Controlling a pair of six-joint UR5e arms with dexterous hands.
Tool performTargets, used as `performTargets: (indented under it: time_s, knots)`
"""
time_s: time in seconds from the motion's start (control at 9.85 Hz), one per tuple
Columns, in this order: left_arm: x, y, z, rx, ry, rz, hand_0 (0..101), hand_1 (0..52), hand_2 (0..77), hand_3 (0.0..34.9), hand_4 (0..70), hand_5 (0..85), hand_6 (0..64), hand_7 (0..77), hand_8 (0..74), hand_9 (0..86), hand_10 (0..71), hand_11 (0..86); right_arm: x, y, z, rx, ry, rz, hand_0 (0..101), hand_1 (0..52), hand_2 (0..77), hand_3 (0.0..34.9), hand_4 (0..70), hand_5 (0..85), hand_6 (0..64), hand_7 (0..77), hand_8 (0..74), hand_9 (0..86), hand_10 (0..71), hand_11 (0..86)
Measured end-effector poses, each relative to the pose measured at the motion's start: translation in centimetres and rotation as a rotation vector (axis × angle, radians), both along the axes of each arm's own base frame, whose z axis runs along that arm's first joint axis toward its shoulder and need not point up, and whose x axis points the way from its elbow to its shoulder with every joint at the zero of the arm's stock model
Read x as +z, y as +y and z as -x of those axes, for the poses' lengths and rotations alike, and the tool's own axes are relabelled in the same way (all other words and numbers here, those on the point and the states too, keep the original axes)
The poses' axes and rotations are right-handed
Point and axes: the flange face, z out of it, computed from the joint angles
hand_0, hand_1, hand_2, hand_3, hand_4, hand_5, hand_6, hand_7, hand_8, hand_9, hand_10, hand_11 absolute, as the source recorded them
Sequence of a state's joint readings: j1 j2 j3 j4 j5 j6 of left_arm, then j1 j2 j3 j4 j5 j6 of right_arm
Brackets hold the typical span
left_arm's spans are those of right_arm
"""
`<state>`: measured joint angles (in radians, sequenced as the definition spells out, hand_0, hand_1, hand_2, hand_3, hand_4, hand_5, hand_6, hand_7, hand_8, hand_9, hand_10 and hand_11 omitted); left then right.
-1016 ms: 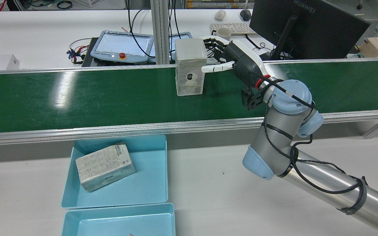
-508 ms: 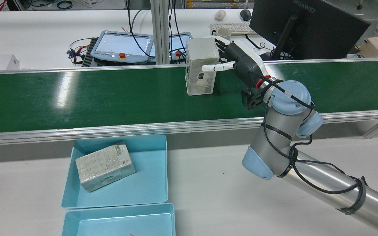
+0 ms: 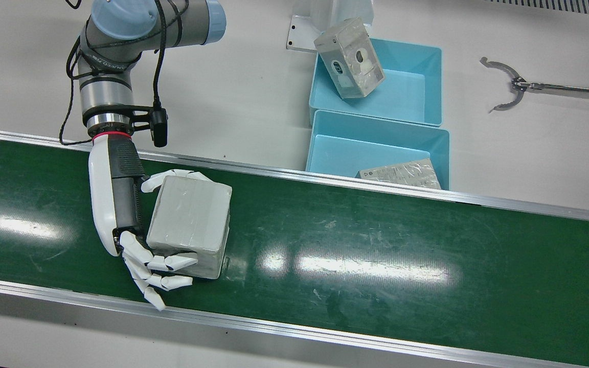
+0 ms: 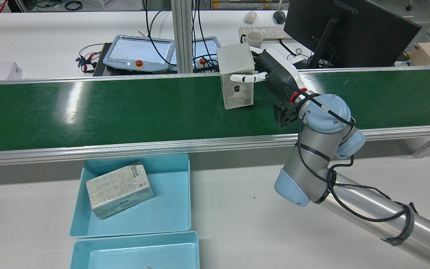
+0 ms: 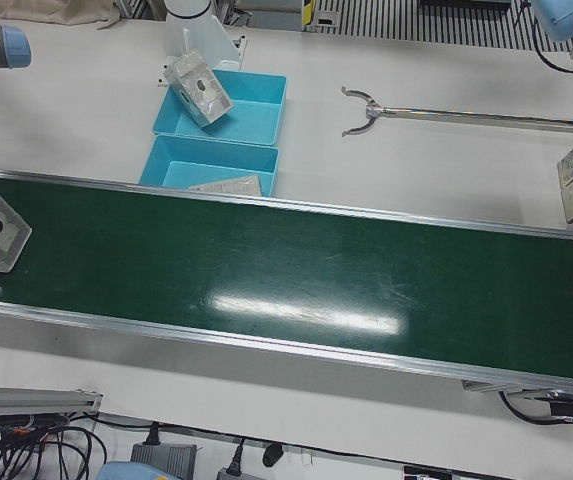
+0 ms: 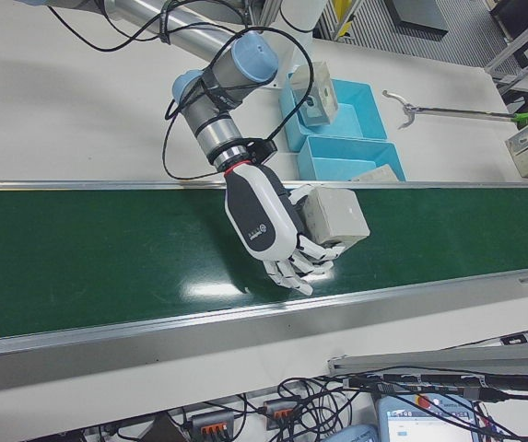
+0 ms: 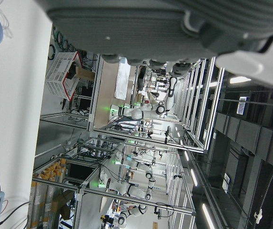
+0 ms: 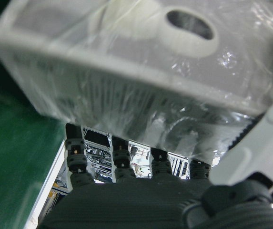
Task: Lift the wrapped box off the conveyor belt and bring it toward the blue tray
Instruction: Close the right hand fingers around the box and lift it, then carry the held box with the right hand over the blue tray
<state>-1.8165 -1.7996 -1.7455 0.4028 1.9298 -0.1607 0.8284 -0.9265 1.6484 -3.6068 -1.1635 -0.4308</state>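
The wrapped box (image 3: 189,220) is a grey carton in clear film standing on the green conveyor belt (image 3: 376,245). My right hand (image 3: 120,214) is shut on it, with fingers curled over its far side and the thumb on the near face. In the rear view the box (image 4: 237,71) leans slightly in the right hand (image 4: 274,71). The right-front view shows the same grasp on the box (image 6: 334,214). The box (image 8: 141,71) fills the right hand view. The blue tray (image 4: 170,201) lies before the belt. My left hand shows only as a grey blur (image 7: 141,24) in its own view.
The near tray holds another wrapped box (image 4: 120,188), and the second blue tray (image 3: 407,87) holds one too (image 3: 350,56). A metal grabber tool (image 3: 509,84) lies on the white table. A monitor (image 4: 349,30) and teach pendants (image 4: 140,50) stand beyond the belt.
The box has moved right along the belt into my right hand. The thumb and fingers have closed onto it and it now leans slightly.
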Motion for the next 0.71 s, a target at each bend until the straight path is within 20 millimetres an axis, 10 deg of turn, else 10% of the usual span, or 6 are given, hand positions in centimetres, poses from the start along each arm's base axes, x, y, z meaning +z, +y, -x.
performTargets:
  time_s: [0.1,0.2,0.71]
  knots:
    - [0.0,0.0,0.0,0.000,0.000,0.000,0,0.0,1.1,0.0,0.0,0.5,0.0,0.5,0.5,0.0,0.5,0.0,0.0,0.0,0.0,0.001,-0.010,0.003,37,2.7,30.0,27.7,30.0,33.3,16.9,33.3,14.2,18.5,14.2,20.7]
    - [0.0,0.0,0.0,0.000,0.000,0.000,0,0.0,1.1,0.0,0.0,0.5,0.0,0.5,0.0,0.5,0.0,0.0,-0.2,0.1,-0.1,-0.001,-0.028,0.005,37,2.2,31.1,21.7,33.8,36.0,28.9,44.2,23.5,36.0,19.6,26.7]
    - [0.0,0.0,0.0,0.000,0.000,0.000,0,0.0,0.5,0.0,0.0,0.5,0.0,0.5,0.5,0.5,0.0,0.0,-6.6,3.0,-1.1,-0.034,-0.195,-0.113,38,1.6,34.9,4.3,34.9,43.6,31.6,54.0,15.8,25.1,14.2,19.6]
